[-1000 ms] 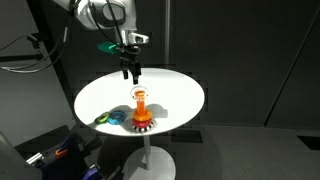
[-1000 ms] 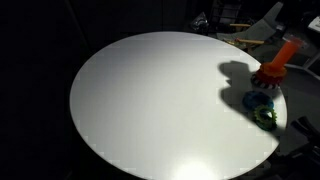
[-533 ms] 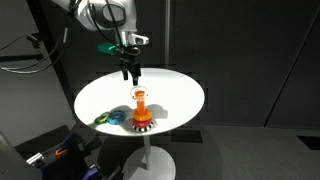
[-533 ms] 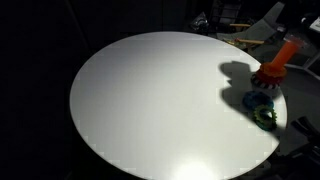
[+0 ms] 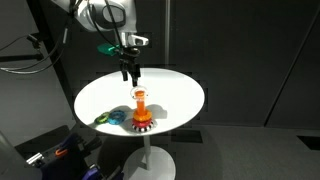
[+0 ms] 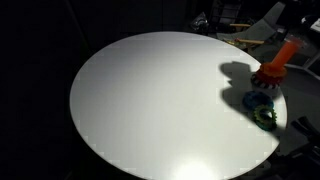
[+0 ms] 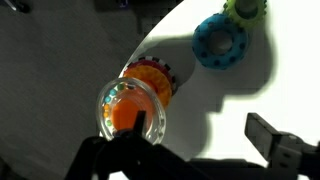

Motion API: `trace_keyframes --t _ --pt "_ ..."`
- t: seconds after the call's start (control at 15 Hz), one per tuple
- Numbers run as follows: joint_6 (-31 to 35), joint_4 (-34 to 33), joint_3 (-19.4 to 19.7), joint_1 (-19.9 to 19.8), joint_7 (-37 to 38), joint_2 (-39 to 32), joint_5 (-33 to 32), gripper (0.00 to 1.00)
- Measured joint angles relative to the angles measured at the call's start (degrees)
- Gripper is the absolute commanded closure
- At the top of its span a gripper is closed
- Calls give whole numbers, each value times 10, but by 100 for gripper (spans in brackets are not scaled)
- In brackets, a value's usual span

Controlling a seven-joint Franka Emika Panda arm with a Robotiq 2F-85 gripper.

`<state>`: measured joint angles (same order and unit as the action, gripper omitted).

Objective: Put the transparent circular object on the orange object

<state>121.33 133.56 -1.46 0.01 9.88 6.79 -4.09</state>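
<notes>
Placement looks all but done: the clear ring (image 7: 132, 108) appears to sit around the peg (image 5: 140, 103), high near its tip, with the red base (image 7: 152, 76) showing past it. The gripper is still slowly lowering. Gripper (image 5: 129, 74) hangs wrist-down above the table (image 5: 180, 90), at 11 o'clock of the peg, fingers (image 7: 285, 145) spread wide and holding nothing. 2 other rings, blue (image 7: 220, 40) and green (image 7: 245, 8), lie at 1 o'clock in the wrist view.

in both exterior views a hard overhead light bleaches the white table (image 5: 175, 92) against a near-black room. in an exterior view the orange object (image 6: 275, 62) throws a soft dark shadow toward the table's centre. the wrist view is soft and contrasty, with the gripper (image 7: 200, 135) an unfocused black silhouette.
</notes>
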Motion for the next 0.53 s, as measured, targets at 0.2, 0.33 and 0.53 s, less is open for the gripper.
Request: trace_keyframes --t 0.2,0.33,0.53 --pt "0 1 0 0 0 -2 0 0" --pt "0 1 0 0 0 -3 0 0" --pt "0 1 -1 0 0 -5 0 0"
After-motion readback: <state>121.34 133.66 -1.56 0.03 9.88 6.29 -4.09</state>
